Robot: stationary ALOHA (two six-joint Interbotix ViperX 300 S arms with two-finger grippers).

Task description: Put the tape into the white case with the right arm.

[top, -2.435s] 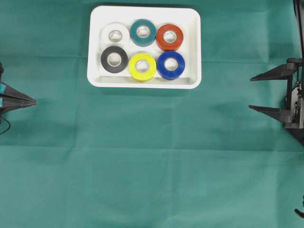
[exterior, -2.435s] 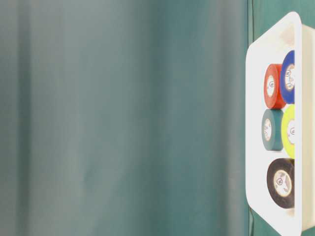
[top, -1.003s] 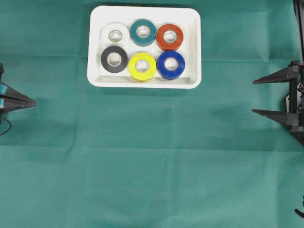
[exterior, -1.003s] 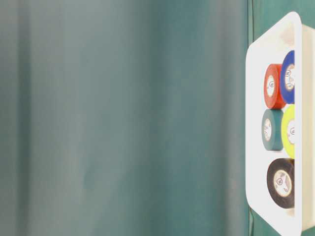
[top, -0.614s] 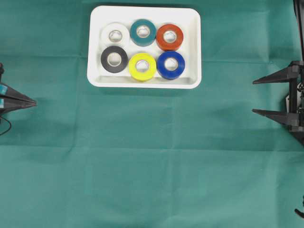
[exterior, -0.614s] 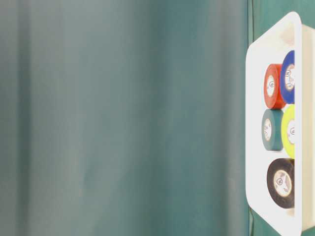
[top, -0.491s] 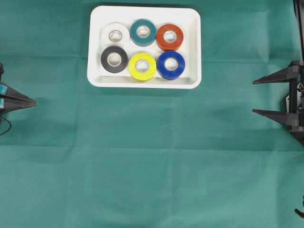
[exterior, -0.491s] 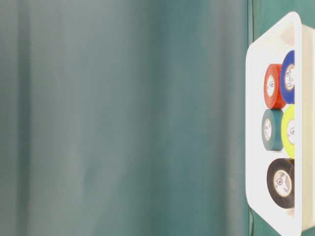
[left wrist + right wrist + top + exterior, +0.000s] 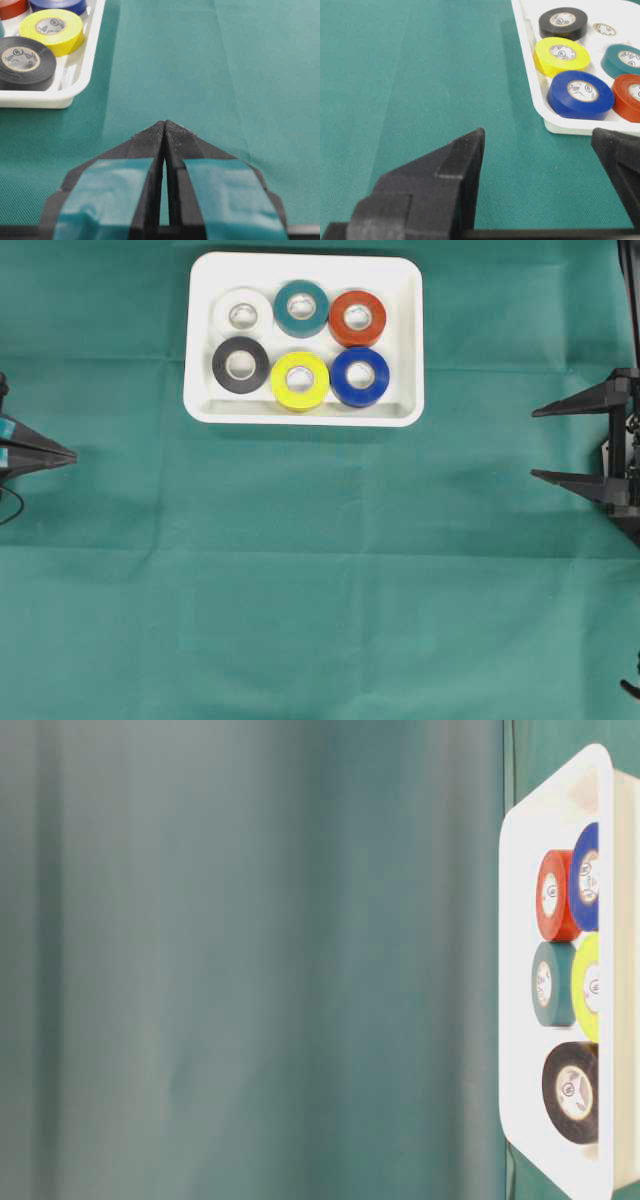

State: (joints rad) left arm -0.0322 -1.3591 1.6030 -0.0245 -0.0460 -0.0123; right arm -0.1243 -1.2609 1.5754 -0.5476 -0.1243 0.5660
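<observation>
White case point(image 9: 405, 340) holds six tape rolls point(image 9: 300, 381), none left on green worktop point(image 9: 320, 570); right pincer point(image 9: 545, 443) released, empty; left pincer point(image 9: 165, 126) clenched.

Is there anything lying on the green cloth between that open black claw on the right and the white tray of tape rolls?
Nothing visible. Only bare green cloth lies between the all-black right gripper, jaws apart, and the shallow white plastic tray. All six tape rolls already sit inside it.
</observation>
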